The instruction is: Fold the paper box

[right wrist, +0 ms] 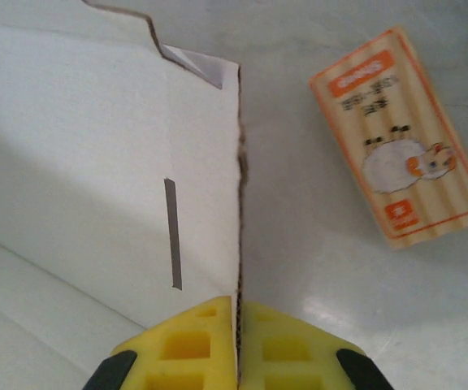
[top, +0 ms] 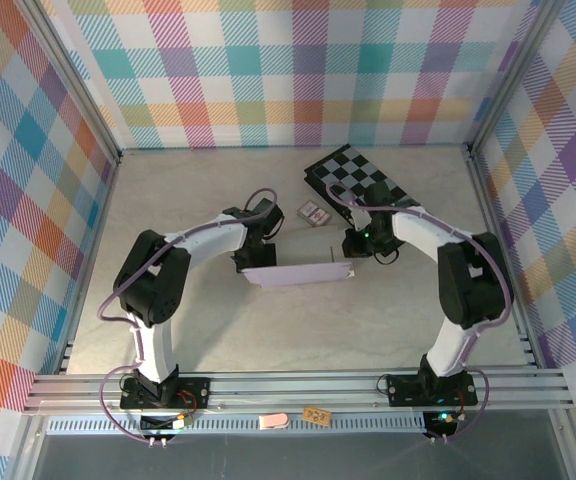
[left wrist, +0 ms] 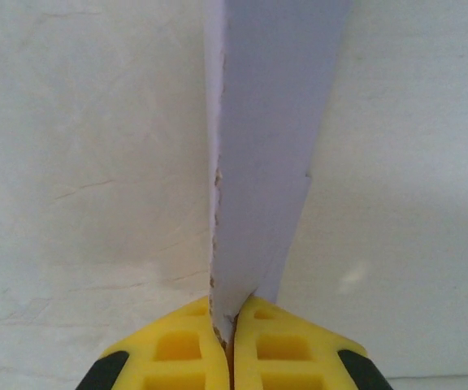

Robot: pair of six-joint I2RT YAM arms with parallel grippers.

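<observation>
In the overhead view the paper box (top: 298,272) is seen at the centre of the frame, as a long pale lavender strip stretched left to right between the two arms over the grey tabletop (top: 268,340). Its left end is met by the left hand (top: 243,262) and its right end by the right hand (top: 351,262).

In the left wrist view the yellow fingertips of the left hand (left wrist: 232,313) are pressed together at the bottom centre of the frame, with the thin edge of the paper box (left wrist: 266,146) clamped between them; the lavender panel runs up from them to the top edge of the frame.

In the right wrist view the right hand (right wrist: 236,305) is likewise closed on a ragged cardboard edge at the bottom centre. The off-white reverse of the paper box (right wrist: 96,146) spreads over the left half of that frame, and a narrow slot (right wrist: 173,236) is cut in it.

An orange-striped card pack (right wrist: 400,138) lies on the tabletop in the upper right of that view, apart from the box edge. In the overhead view the pack (top: 313,213) is seen just above the box, and a black-and-white checkerboard (top: 363,180) lies further toward the upper right.
</observation>
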